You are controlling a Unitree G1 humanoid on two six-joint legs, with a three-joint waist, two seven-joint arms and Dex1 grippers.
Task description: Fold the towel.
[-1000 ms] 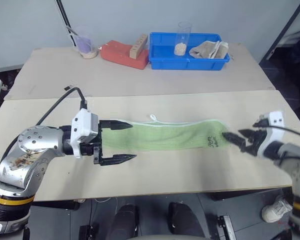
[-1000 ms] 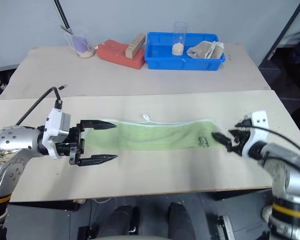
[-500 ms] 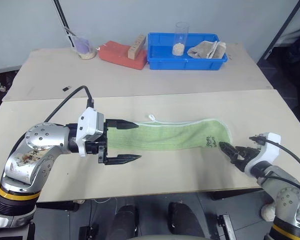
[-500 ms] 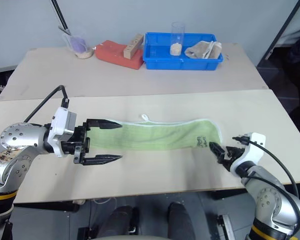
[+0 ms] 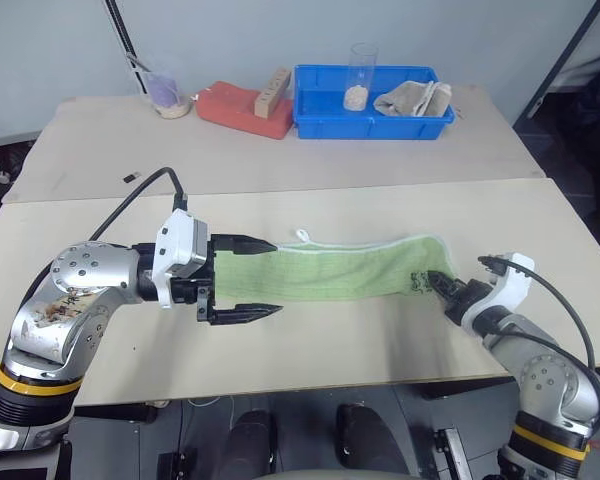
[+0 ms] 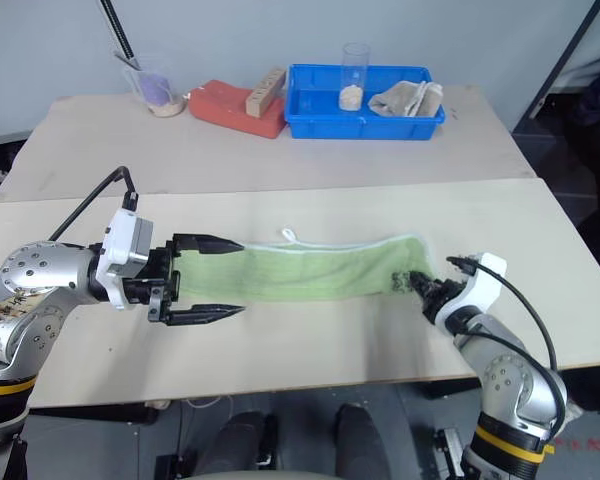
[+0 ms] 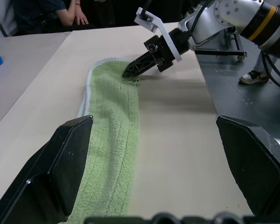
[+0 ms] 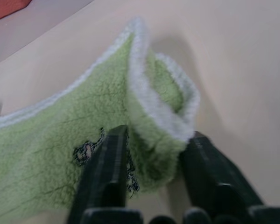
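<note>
**Green towel: right-hand end gripped, left-hand end between open fingers**

Green terry cloth with a white trimmed edge, the towel [image 5: 330, 271] lies stretched lengthwise across the near beige table [image 5: 380, 340], already narrowed into a long strip. We note its small white loop [image 5: 305, 236] on the far edge and its dark printed logo [image 5: 420, 278] near the right-hand end.

We find the right gripper [image 5: 442, 286] at that right-hand end. In the right wrist view its two black fingers [image 8: 105, 177] pinch a bunched fold of the towel corner, with the white trim curled up between them. The jaws stand nearly closed on the cloth.

We see the left gripper [image 5: 248, 277] at the opposite end, pointing along the strip. Its jaws stand wide apart, one finger over the far edge of the towel and the other over bare table on the near side. It holds nothing.

On the far table we record a blue bin [image 5: 325, 112] containing a clear cup [image 5: 360, 75] and a beige-grey cloth [image 5: 412, 98], a red block [image 5: 242, 106] beside it, and a measuring cup [image 5: 165, 88].
</note>
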